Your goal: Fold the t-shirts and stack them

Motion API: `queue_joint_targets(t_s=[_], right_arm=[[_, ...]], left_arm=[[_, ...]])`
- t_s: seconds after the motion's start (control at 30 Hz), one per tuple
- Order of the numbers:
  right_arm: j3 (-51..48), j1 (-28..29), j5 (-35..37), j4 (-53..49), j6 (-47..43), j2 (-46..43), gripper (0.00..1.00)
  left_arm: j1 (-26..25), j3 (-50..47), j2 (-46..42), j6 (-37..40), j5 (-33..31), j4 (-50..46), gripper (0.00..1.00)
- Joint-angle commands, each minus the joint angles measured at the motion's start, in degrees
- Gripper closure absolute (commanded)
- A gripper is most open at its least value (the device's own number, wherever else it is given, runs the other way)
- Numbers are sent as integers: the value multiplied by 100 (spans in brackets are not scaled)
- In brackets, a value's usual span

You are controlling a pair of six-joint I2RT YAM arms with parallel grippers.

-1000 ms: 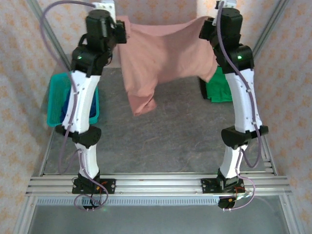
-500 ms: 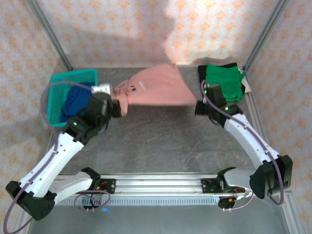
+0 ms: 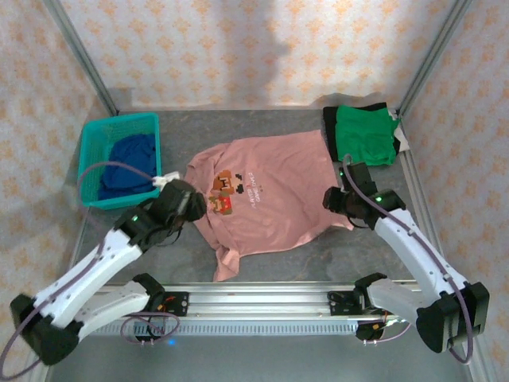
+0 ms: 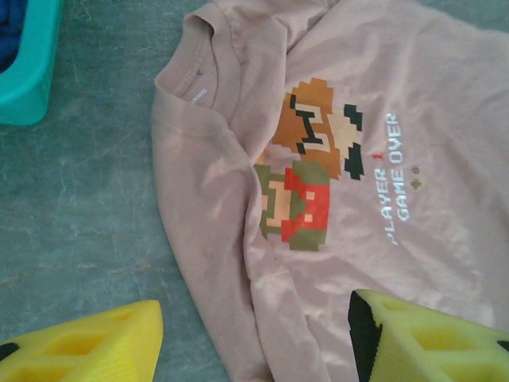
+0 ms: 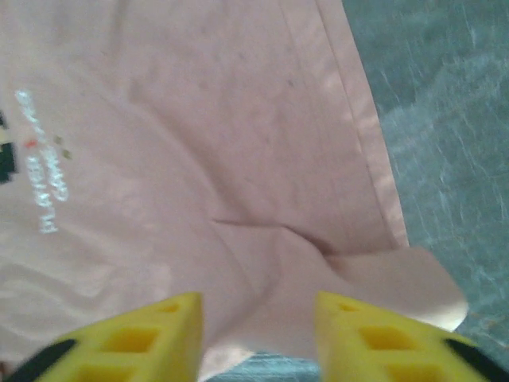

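Lying flat, the pink tee (image 3: 266, 195) runs collar toward the left gripper (image 3: 199, 205) and hem toward the right gripper (image 3: 336, 199), both with jaws apart and empty.

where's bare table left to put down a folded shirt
Bare table runs along the far edge, between the basket and the green shirt. A narrower strip lies between the pink shirt and the near rail. The middle is crowded: the pink shirt covers it.
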Motion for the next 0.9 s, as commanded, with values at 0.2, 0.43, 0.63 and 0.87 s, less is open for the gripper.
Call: queue_joint_targets(t_s=[0.2, 0.43, 0.63, 0.87], right_arm=[[799, 4, -251, 1469, -39, 1696, 45], [1126, 45, -221, 1938, 182, 3353, 46], [464, 353, 66, 2089, 583, 3371, 46], [-248, 424, 193, 1976, 878, 2911, 46]], left_arm=[[1238, 2575, 3790, 973, -87, 264, 33], [1683, 6546, 7025, 1782, 36, -677, 36], [1720, 9449, 9203, 2309, 552, -2009, 36], [1774, 8500, 8980, 2320, 822, -1367, 57]])
